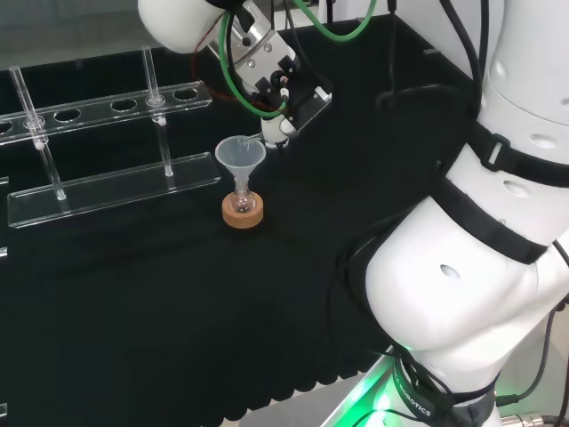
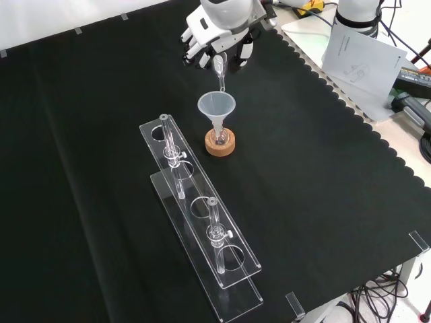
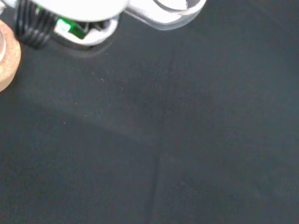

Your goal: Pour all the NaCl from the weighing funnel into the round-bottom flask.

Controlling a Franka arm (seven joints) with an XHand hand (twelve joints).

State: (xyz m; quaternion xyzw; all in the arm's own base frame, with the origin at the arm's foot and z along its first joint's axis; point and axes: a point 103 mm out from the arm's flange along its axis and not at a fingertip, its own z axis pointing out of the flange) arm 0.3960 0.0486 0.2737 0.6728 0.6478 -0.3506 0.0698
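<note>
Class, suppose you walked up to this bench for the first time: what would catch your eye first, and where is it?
First, the clear plastic funnel set in a small round-bottom glass flask on a cork ring, mid-cloth. Just above it in the front view, the black and white hand tips a clear weighing funnel, spout down, over the funnel's mouth. Nearer the front camera lies a long clear acrylic rack with round holes.

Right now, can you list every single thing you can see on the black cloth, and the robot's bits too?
Funnel: one, clear, sitting in the flask's neck.
Round-bottom flask: one, clear, small, on the cork ring.
Cork ring: one, tan, mid-cloth in the front view.
Rack: one, clear, two tiers, in front of the flask in the front view.
Weighing funnel: one, clear, tip down over the funnel.
Cloth: one, black.
Papers: white, off the cloth.
Arm: white.
Hand: black and white, holding the weighing funnel.
</note>
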